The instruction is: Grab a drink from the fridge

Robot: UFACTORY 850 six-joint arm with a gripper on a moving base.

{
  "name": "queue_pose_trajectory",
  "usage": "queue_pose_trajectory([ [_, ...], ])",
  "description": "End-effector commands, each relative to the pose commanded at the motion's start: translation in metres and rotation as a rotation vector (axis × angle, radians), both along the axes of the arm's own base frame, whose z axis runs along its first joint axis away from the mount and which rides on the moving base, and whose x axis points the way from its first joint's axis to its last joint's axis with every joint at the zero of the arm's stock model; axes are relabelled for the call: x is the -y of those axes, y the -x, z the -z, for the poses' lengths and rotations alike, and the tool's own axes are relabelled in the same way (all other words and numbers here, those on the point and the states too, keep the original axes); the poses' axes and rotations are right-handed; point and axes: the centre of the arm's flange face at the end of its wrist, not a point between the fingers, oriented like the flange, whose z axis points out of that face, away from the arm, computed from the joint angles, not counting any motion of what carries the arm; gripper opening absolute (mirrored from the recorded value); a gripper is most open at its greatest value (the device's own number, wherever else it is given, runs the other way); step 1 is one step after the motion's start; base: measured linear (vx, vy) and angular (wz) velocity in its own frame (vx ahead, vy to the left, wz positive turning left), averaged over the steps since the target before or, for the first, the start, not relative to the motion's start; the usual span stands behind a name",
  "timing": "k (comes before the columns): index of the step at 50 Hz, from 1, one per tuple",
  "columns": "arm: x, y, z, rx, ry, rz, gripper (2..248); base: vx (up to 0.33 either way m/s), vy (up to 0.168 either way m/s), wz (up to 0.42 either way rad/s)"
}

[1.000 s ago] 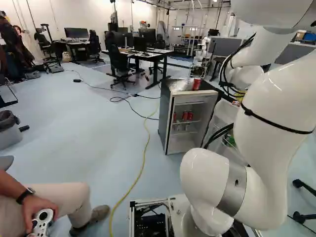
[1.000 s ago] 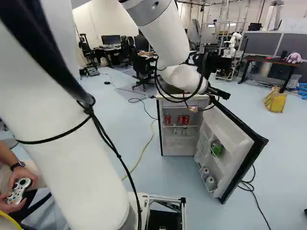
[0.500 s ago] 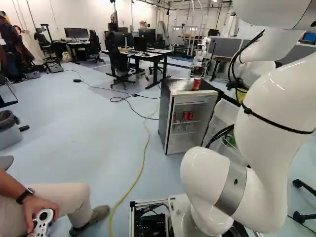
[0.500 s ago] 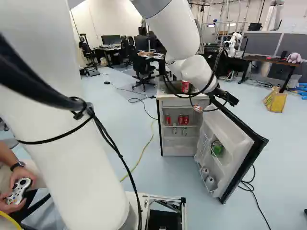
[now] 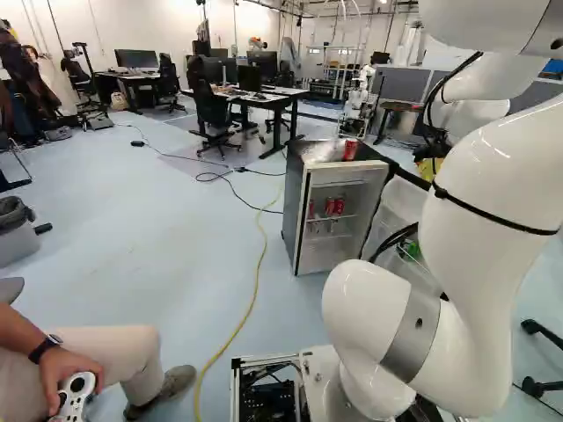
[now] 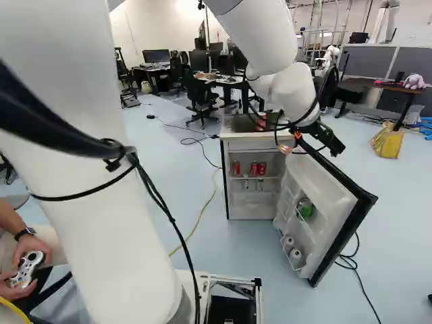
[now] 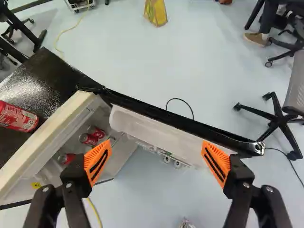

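Note:
My gripper (image 6: 331, 140) is above the top edge of the open fridge door (image 6: 322, 189) in the right base view. In the wrist view the gripper (image 7: 156, 159) stands open, orange pads wide apart with nothing held, the door beyond and between them. The small fridge (image 5: 298, 220) has red cans (image 6: 258, 169) on an inner shelf, with clear items below. The door racks carry a green item (image 6: 305, 208) and pale cans (image 6: 295, 256). Another red can (image 7: 18, 117) is on the fridge top, beside the gripper's view of the cabinet.
A yellow cable (image 5: 257, 281) crosses the floor left of the fridge. Desks and chairs (image 5: 211, 112) stand behind it. A yellow bag (image 6: 387, 140) lies beyond the door. Another robot (image 6: 329, 58) is at the back. An office chair (image 7: 278, 118) stands past the door's free end.
My arm has swung right in the right base view, carrying the gripper from over the fridge top to over the door. The base, fridge and cans have stayed put.

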Motion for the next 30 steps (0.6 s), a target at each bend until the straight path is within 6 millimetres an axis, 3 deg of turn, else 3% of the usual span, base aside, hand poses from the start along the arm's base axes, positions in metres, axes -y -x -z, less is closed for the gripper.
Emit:
queue_pose_trajectory([
  [16,0.017,0.007,-0.011,-0.041,-0.089,0.035,247,0.000,0.000,0.000],
  [30,0.034,0.010,-0.008,-0.091,-0.186,0.061,247,0.000,0.000,0.000],
])
